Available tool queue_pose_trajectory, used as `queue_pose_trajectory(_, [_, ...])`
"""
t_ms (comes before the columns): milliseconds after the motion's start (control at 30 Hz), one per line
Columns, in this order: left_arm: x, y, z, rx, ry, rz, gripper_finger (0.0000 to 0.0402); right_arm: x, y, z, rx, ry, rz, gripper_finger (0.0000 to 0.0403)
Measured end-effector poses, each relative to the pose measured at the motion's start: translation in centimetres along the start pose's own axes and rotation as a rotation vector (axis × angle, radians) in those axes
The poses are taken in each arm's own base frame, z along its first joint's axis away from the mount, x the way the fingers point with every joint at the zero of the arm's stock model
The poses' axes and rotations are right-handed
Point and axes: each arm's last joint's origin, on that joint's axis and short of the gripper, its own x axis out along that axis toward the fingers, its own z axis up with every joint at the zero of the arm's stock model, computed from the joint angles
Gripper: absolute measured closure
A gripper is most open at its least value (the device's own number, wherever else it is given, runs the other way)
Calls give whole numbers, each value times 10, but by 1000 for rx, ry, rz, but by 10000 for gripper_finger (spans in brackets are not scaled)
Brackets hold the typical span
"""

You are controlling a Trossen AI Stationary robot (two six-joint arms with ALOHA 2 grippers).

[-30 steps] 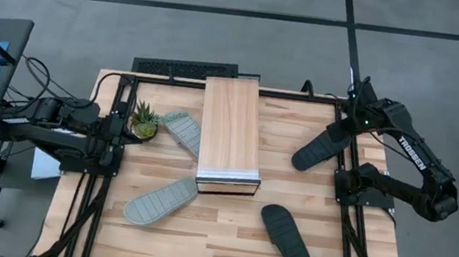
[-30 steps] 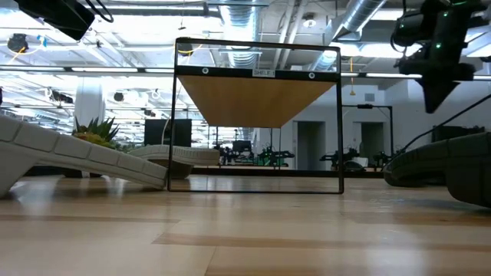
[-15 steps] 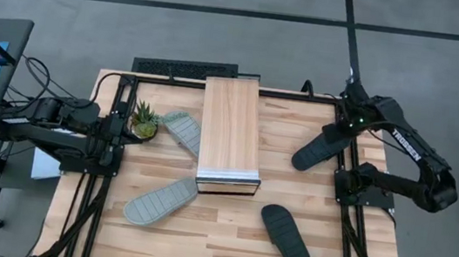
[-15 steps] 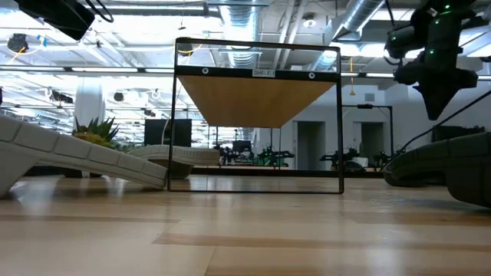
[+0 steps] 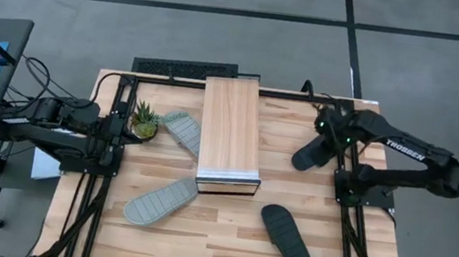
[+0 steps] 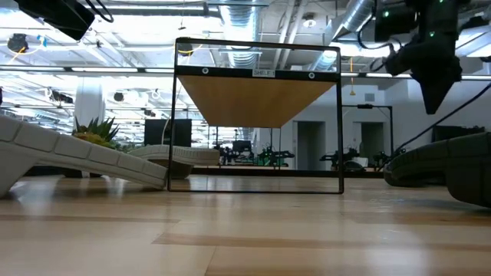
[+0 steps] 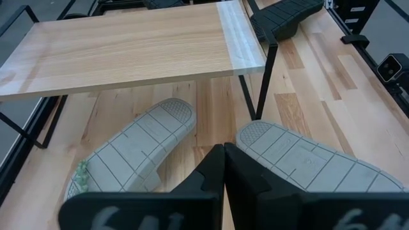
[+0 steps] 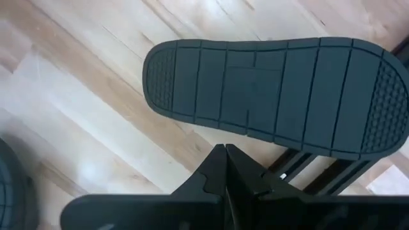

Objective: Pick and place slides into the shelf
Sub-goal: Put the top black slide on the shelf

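The shelf [image 5: 231, 133], a light-wood top on a thin black frame, stands mid-table. Two grey-green slides [image 5: 181, 131] [image 5: 159, 201] lie sole up to its left. One black slide [image 5: 286, 238] lies near the front. The other black slide [image 5: 319, 148] [image 8: 275, 96] lies sole up at the far right, one end over a dark frame rail. My right gripper [image 5: 328, 127] [image 8: 225, 160] hangs shut above it, pointing down, clear of it in the low view [image 6: 433, 96]. My left gripper [image 5: 116, 123] [image 7: 223, 156] waits shut at the table's left.
A small potted plant [image 5: 144, 121] stands at the far left beside my left arm. Black frame rails [image 5: 349, 222] run along both table sides. Bare wood lies between the shelf and the right black slides [image 5: 282, 166].
My right gripper has swung from inside the table's far right corner toward the left and near side, over the black slide, rolling about its own axis as it went. It has stayed shut. No slide has moved.
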Motion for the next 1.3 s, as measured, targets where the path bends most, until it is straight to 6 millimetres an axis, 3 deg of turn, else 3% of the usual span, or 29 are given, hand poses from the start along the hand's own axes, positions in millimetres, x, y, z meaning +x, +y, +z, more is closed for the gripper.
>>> queue_pose_trajectory(233, [0,0,0,0,0,0,401,-1,26,-15,61,-14,-39,403])
queue_pose_trajectory(533, [0,0,0,0,0,0,401,-2,52,-35,270,-49,-71,403])
queue_pose_trajectory(933, [0,0,0,0,0,0,401,23,87,-38,334,-33,-227,399])
queue_pose_trajectory(1300, [0,0,0,0,0,0,401,27,95,-49,442,-37,-283,293])
